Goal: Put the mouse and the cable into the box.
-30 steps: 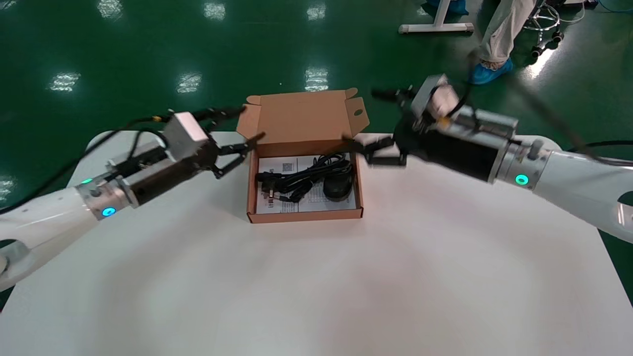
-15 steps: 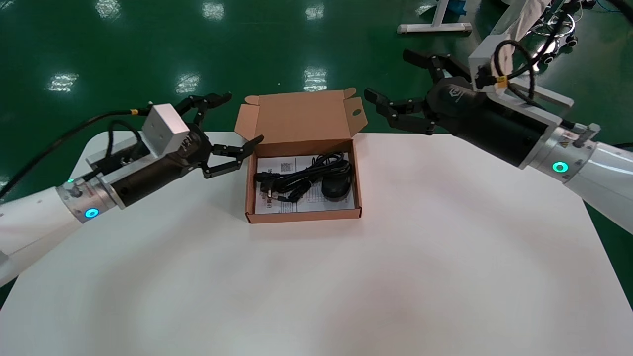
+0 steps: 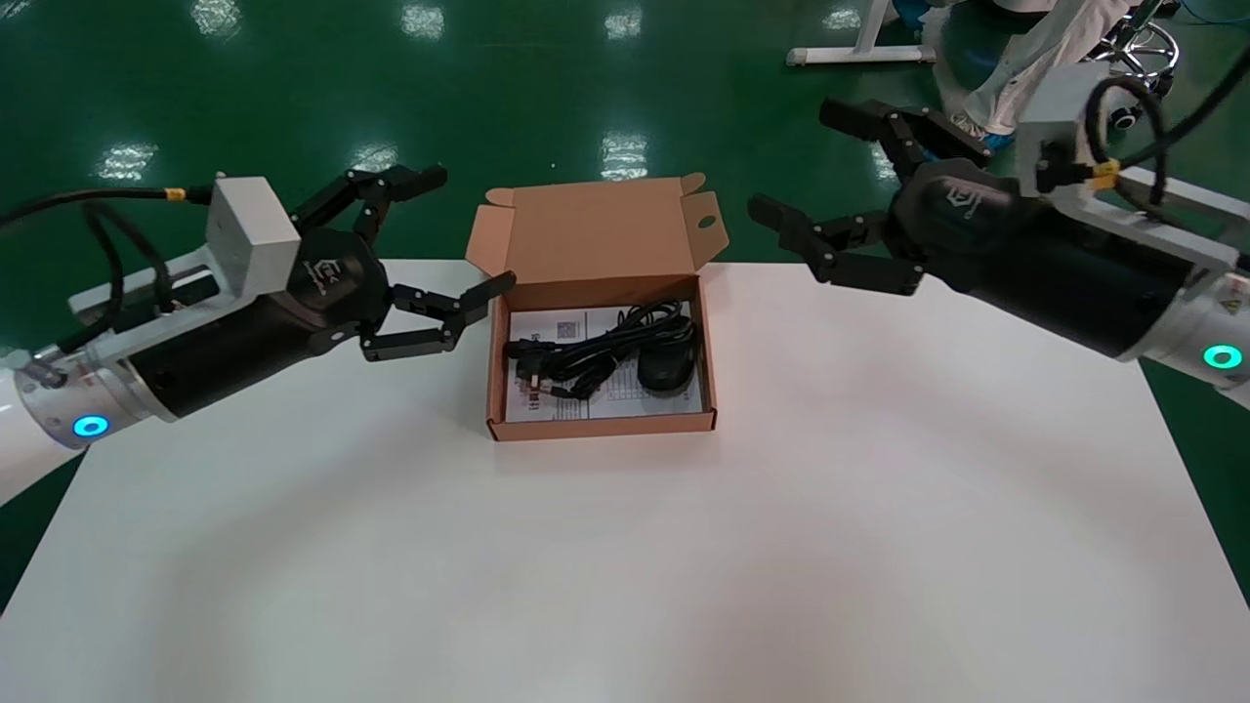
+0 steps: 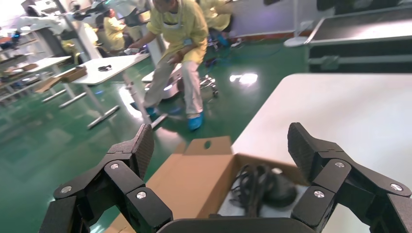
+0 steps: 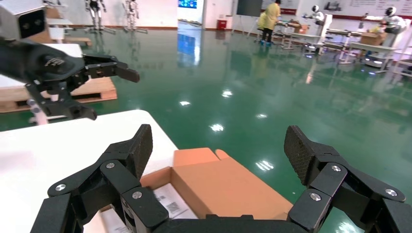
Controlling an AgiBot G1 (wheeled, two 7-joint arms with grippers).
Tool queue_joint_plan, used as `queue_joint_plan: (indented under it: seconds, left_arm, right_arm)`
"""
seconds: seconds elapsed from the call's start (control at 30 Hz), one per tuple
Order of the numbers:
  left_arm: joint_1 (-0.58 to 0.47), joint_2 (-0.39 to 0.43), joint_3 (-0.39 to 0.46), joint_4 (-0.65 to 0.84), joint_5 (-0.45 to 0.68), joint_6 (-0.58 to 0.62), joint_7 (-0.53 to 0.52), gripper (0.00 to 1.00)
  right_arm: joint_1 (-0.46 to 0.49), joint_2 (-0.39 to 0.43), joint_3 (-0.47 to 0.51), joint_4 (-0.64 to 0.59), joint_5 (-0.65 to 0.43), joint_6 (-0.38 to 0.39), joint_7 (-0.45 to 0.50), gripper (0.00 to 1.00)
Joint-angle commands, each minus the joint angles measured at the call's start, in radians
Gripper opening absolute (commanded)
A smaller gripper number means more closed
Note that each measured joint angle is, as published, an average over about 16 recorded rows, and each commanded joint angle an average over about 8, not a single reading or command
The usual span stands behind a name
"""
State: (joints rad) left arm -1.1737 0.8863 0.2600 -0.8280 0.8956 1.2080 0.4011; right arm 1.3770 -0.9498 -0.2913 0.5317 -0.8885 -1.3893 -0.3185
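A brown cardboard box (image 3: 503, 391) sits on the white table with its lid (image 3: 596, 229) standing up at the back. Inside lie a coiled black cable (image 3: 576, 356) and a black mouse (image 3: 667, 371) on a printed sheet. My left gripper (image 3: 459, 234) hangs open just left of the box, holding nothing. My right gripper (image 3: 806, 161) hangs open to the right of the lid, above the table's far edge, also holding nothing. The left wrist view shows the box (image 4: 194, 179) with the cable (image 4: 252, 187) and the mouse (image 4: 282, 191) inside. The right wrist view shows the lid (image 5: 228, 187).
The white table (image 3: 879, 488) spreads wide in front of the box. Beyond its far edge lies green floor. A person's legs (image 3: 1016, 59) and a stand base (image 3: 859, 54) are at the back right.
Both arms have drawn back and up from the box: the left towards the left, the right up and to the right. The left gripper has opened wider; the right stays open. The box's contents have not moved.
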Motion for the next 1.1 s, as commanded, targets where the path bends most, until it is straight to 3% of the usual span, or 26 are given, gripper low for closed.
queue_joint_plan:
  seconds: [0.03, 1.1]
  left_arm:
    - [0.005, -0.015, 0.001, -0.025, -0.009, 0.016, -0.032, 1.00]
    - [0.090, -0.249, 0.018, -0.414, -0.150, 0.261, -0.534, 1.00]
  right_arm:
    - [-0.017, 0.019, 0.001, 0.043, 0.009, -0.006, 0.029, 1.00]
    - [-0.285, 0.319, 0.011, 0.708, 0.149, -0.100, 0.476, 1.00]
